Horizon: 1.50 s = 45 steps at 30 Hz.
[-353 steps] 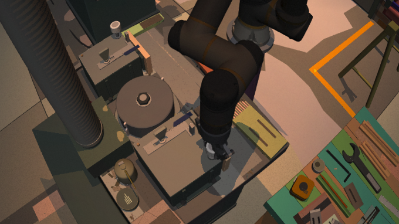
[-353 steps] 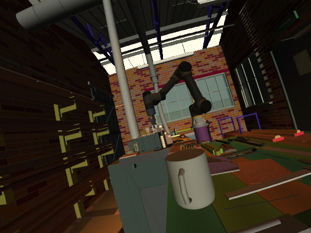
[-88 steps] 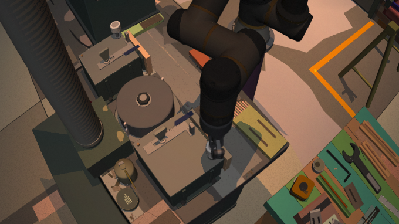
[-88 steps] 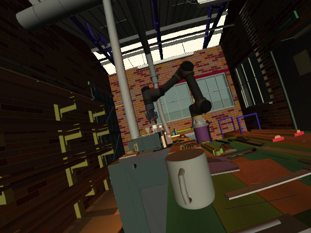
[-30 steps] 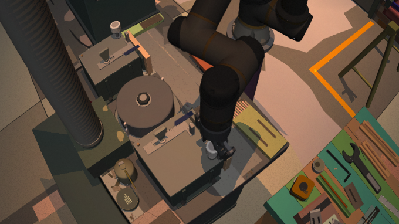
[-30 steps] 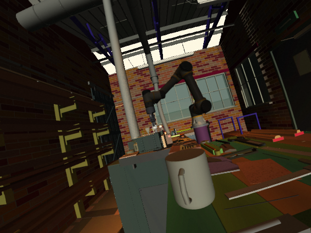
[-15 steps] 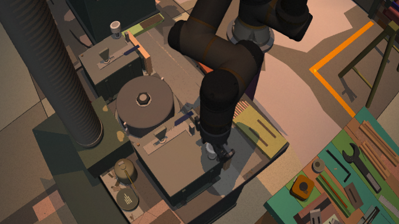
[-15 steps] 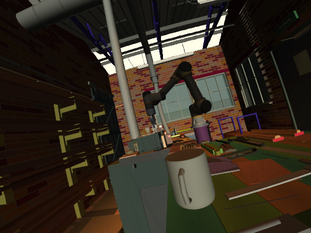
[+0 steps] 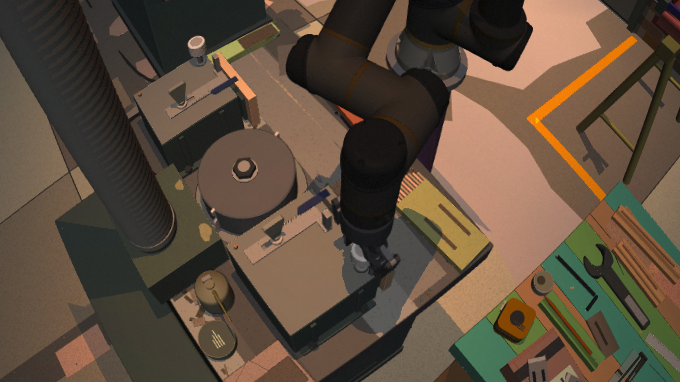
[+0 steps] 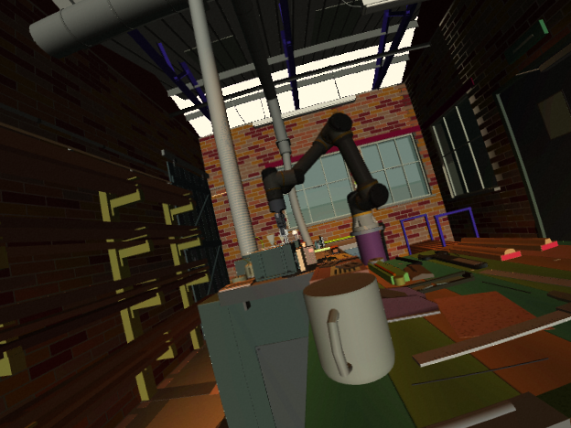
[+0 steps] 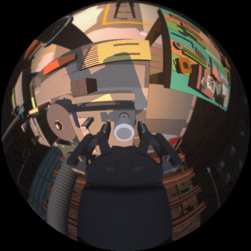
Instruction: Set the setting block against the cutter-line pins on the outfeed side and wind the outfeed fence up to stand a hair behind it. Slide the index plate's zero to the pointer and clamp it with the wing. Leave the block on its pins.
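Note:
A pale knurled knob (image 11: 124, 129) at the near fence box's right end sits between the fingers of my open gripper (image 11: 123, 130), which holds nothing. In the side camera the gripper (image 9: 372, 262) hangs over that knob (image 9: 360, 257). The near fence box (image 9: 295, 280) carries an index plate (image 9: 285, 235) with a wing nut (image 9: 274, 231) and a blue pointer (image 9: 312, 201). The brown setting block (image 11: 83, 86) lies on the table beyond the fence. The round cutter guard (image 9: 245, 172) sits between the two fence boxes, the far one (image 9: 187, 112) with its own knob (image 9: 196, 47).
The table edge (image 9: 450, 280) runs close on the right, past a yellow plate (image 9: 442, 225). A ribbed dust hose (image 9: 80, 115) rises on the left. A tool tray (image 9: 590, 300) holds a wrench and tape measure. A mug (image 10: 348, 327) stands near the second side camera.

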Tool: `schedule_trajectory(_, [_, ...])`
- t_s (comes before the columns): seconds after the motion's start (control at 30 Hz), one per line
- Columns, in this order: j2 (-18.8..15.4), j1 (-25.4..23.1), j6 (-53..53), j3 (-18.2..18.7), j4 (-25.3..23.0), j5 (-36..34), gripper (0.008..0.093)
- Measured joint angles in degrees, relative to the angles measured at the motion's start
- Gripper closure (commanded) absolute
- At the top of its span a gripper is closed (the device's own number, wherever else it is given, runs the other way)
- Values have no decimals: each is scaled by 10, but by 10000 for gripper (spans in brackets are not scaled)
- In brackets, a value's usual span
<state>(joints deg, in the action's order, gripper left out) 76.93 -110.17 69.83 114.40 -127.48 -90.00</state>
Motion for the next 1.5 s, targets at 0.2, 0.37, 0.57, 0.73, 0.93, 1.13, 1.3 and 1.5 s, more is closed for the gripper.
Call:
schedule_trajectory(0.2, [0, 0, 0, 0, 0, 0, 421])
schedule_trajectory(0.37, [0, 0, 0, 0, 0, 0, 471])
schedule_trajectory(0.57, [0, 0, 0, 0, 0, 0, 531])
schedule_trajectory(0.73, [0, 0, 0, 0, 0, 0, 581])
schedule_trajectory(0.93, [0, 0, 0, 0, 0, 0, 641])
schedule_trajectory(1.13, [0, 0, 0, 0, 0, 0, 701])
schedule_trajectory(1.3, [0, 0, 0, 0, 0, 0, 751])
schedule_trajectory(1.5, [0, 0, 0, 0, 0, 0, 811])
